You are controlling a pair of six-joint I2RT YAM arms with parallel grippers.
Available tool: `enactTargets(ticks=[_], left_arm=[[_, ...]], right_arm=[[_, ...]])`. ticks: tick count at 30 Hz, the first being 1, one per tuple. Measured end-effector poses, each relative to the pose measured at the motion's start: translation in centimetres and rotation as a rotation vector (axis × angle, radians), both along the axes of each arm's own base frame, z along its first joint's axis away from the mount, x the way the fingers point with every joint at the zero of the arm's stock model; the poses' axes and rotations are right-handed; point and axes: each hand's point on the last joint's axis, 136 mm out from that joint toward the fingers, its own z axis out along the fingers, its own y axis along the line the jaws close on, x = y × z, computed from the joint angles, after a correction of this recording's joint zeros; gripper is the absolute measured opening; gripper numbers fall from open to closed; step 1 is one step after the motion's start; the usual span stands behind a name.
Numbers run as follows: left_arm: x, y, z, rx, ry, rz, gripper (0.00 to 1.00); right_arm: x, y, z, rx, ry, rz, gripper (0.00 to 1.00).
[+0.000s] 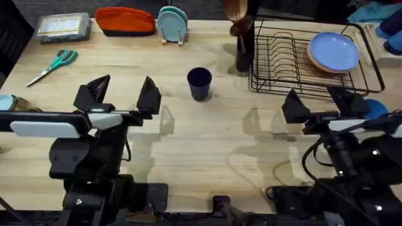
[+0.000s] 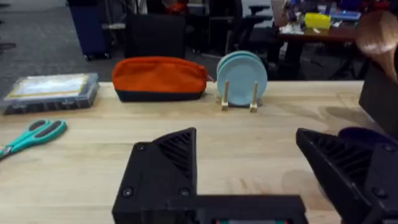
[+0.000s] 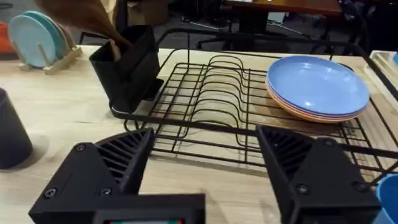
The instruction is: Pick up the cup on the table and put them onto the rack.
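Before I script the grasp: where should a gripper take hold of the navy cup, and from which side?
Grip the navy cup across its upper wall, coming down from above or in from the near side. It stands upright, mouth up, with no handle and bare table around it. The left gripper, open and just short of it, looks best placed.

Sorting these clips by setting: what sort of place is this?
Likely a lab mocked up as a kitchen: a wooden table with a dish rack and plates, but office chairs and desks behind.
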Motion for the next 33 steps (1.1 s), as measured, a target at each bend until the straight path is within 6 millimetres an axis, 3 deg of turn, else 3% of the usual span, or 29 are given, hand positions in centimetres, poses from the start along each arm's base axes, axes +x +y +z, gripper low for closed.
enactTargets(ticks=[3, 4, 5, 10, 16, 25, 33], left_arm=[[-0.2, 0.0, 0.5, 0.0, 0.014, 0.001, 0.994], [-0.7, 0.1, 3.3, 0.0, -0.013, 0.004, 0.994], [-0.9, 0.1, 4.5, 0.0, -0.023, 0.004, 0.994], [-1.3, 0.1, 10.2, 0.0, -0.014, 0.004, 0.994], [0.2, 0.1, 14.5, 0.001, 0.122, 0.003, 0.993], [3.1, -0.2, 19.2, 0.0, 0.285, -0.008, 0.993], [4.8, -0.9, 20.3, -0.007, 0.42, -0.052, 0.993]], right_arm=[[-0.6, -0.1, -0.3, 0.0, 0.071, -0.005, 0.994], [-1.6, -0.2, -0.1, 0.0, 0.146, -0.014, 0.994], [-2.0, -0.3, 0.2, -0.001, 0.162, -0.017, 0.994], [-3.5, -0.4, 4.7, -0.002, 0.189, -0.022, 0.994], [-4.3, -0.3, 9.5, -0.002, 0.276, -0.022, 0.994], [-2.9, -0.4, 14.6, -0.002, 0.462, -0.022, 0.994], [-0.9, -0.4, 17.6, -0.002, 0.6, -0.021, 0.994]])
